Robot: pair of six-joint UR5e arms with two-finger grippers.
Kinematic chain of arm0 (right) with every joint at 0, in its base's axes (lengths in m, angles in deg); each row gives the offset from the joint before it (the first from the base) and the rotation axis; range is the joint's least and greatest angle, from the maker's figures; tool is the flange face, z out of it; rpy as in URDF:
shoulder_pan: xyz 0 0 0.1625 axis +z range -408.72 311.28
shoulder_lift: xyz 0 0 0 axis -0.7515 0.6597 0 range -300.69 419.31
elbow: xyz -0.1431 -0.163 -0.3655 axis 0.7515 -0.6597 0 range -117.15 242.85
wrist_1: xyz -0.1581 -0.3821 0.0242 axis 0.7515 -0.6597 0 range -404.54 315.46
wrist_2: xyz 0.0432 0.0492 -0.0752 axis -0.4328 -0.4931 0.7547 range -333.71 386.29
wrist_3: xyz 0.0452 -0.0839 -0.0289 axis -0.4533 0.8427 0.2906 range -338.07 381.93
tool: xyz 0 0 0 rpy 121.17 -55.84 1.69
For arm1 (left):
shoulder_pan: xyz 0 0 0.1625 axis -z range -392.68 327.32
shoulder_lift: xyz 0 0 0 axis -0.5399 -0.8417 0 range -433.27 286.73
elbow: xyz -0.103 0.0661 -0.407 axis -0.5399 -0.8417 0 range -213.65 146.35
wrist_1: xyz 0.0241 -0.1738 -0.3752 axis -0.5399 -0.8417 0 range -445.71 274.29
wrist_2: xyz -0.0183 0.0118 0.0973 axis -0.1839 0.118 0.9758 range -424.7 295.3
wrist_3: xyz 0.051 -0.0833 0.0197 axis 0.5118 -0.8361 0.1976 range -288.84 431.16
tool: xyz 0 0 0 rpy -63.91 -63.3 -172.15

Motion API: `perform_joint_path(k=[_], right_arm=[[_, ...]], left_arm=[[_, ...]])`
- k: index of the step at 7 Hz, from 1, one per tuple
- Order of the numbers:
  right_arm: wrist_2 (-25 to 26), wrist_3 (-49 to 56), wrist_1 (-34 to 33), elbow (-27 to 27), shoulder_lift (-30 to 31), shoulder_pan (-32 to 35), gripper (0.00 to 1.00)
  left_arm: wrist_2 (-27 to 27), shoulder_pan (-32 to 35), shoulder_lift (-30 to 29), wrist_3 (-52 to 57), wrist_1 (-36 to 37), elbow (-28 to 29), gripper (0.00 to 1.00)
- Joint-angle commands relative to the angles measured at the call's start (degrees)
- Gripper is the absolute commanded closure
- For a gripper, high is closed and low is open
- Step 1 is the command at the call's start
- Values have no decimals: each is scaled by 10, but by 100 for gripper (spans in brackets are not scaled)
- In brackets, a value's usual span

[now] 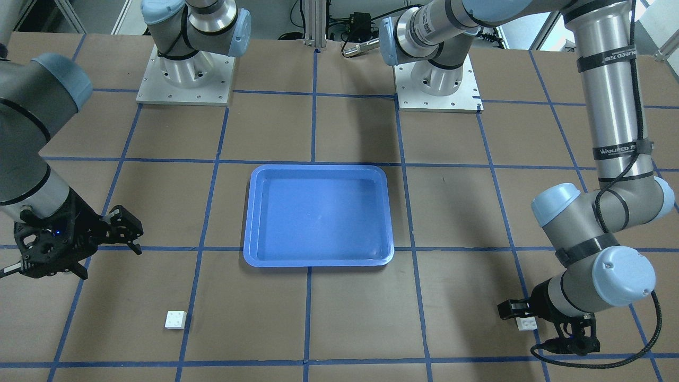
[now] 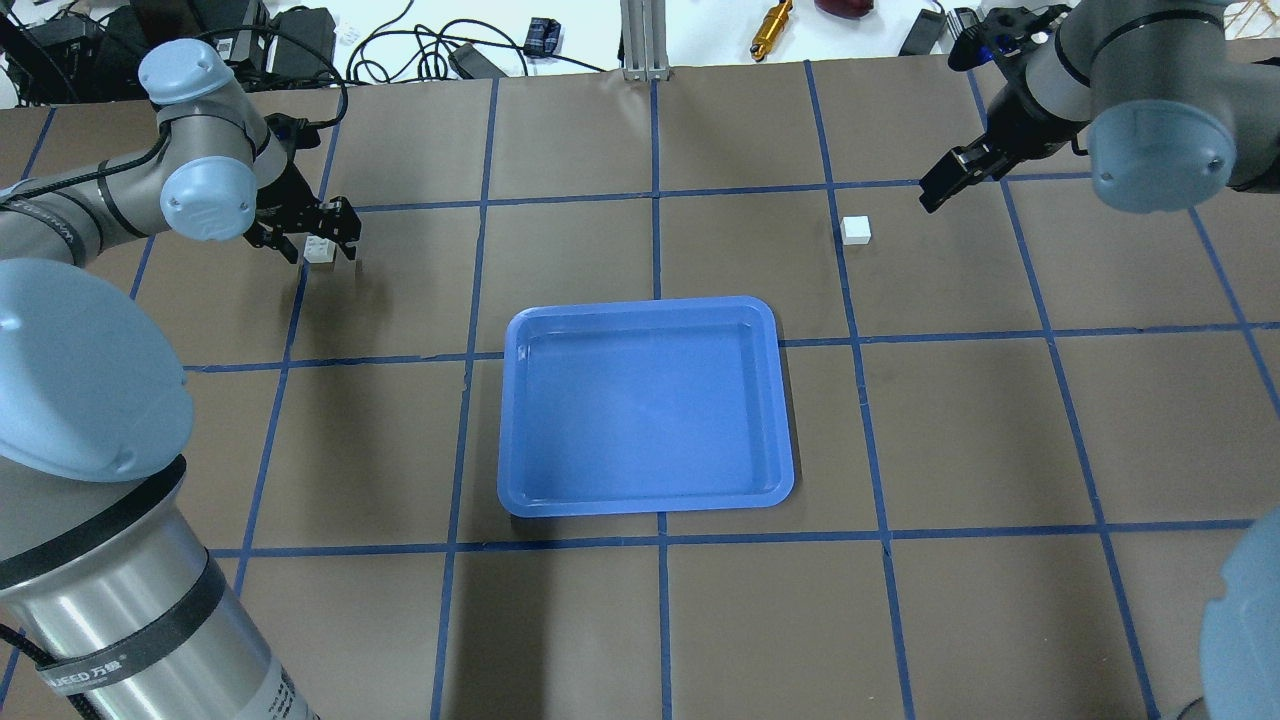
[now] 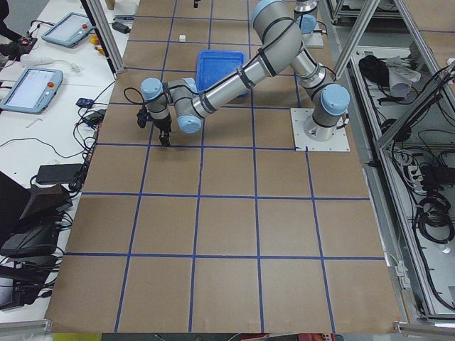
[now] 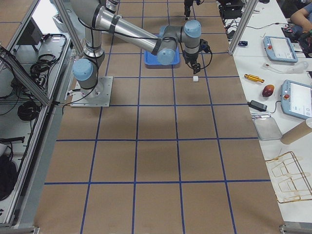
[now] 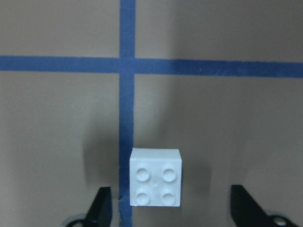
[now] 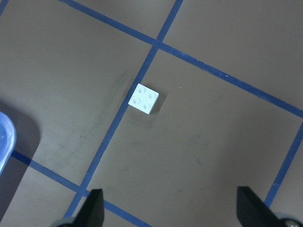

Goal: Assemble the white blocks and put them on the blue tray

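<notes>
The tray (image 2: 640, 303) sits mid-desk (image 2: 640, 620). Beyond it from the robot, one block (image 5: 155, 177) lies to the left, between the left gripper's (image 5: 173, 208) spread fingers (image 5: 102, 208), touching neither. The other block (image 6: 143, 99) lies to the right, apart from the right gripper (image 6: 171, 208).

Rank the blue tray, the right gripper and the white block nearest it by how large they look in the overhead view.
1. blue tray, far largest.
2. right gripper, though raised nearer the camera.
3. white block, smallest.

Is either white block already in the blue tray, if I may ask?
No, one block and the other block both lie outside the tray.
</notes>
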Motion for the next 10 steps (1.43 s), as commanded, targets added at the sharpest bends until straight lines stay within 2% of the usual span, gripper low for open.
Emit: perform_joint_path(k=[1,2,4,6,7,8,10], right_arm=[[-58,68,-6,-21,-31,-20,0],[-59,80,-7,-27,-43,-20,0],[-108,114,-6,-33,-59,-33,0],[-106,135,-6,-28,-67,-35,0],[-106,192,-5,-26,-68,-35,0],[-114,264,-6,-25,-71,-35,0],[-115,327,-7,-25,-86,-36,0]], left_arm=[[-1,0,-1,3,3,5,61],[0,0,-1,6,6,6,66],[-5,3,11,7,2,5,73],[-19,10,32,10,-3,-1,73],[-32,22,49,8,-17,-10,73],[-37,49,69,2,-18,-33,74],[-39,116,133,-45,-16,-95,75]])
